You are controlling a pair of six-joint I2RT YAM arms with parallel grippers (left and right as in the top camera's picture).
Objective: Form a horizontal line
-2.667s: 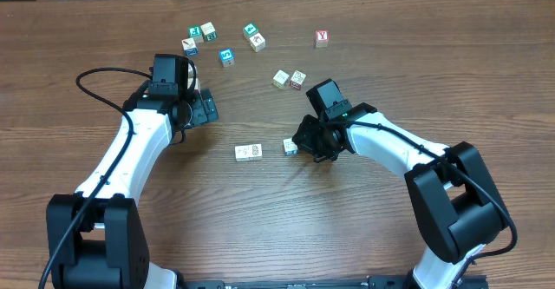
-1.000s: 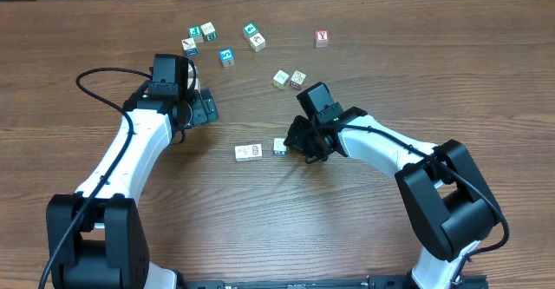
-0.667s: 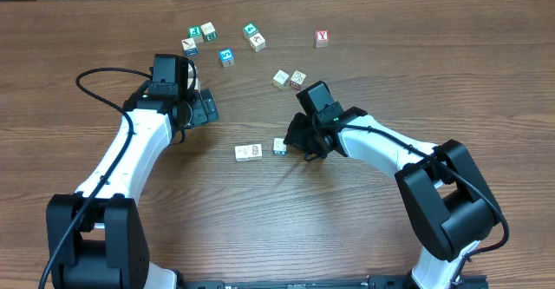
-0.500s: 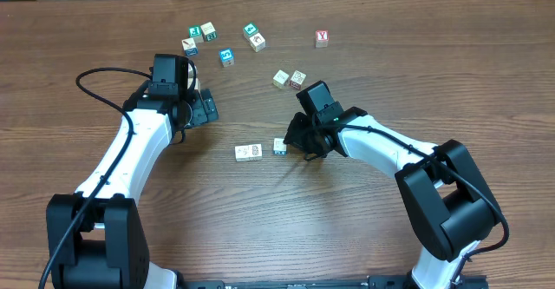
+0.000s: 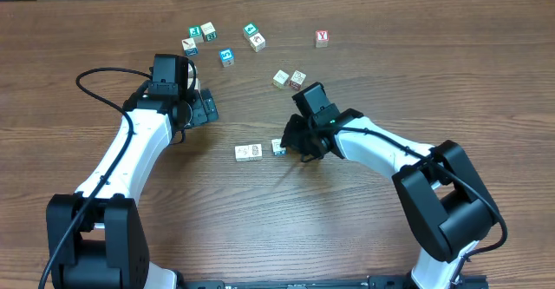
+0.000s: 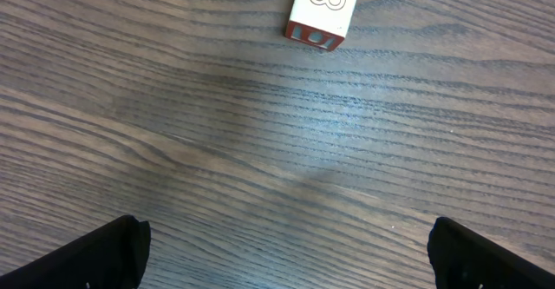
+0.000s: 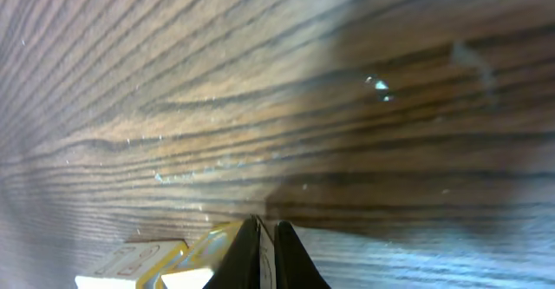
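The horizontal line [image 5: 249, 153] is a short row of two touching white cubes near the table's middle. Just to its right, across a small gap, sits a white cube with a blue side [image 5: 278, 147]. My right gripper [image 5: 291, 141] is shut and empty, its tips against that cube's right side. In the right wrist view the shut gripper [image 7: 264, 256] stands beside a yellow-edged cube [image 7: 198, 252], with another white cube [image 7: 121, 267] further left. A red Y cube [image 5: 322, 37] lies loose at the back right. My left gripper [image 5: 209, 108] hangs open over bare wood, its fingertips [image 6: 104, 254] wide apart.
Several loose cubes with teal, blue and white faces lie at the back, around a blue cube [image 5: 226, 56]. A pair of cubes [image 5: 289, 79] sits behind the right gripper. The left wrist view shows a cube marked 8 [image 6: 323, 9] ahead of the open jaws.
The right gripper has slid left, still shut, pushing the blue-sided cube closer to the row of two. The left arm has not moved.
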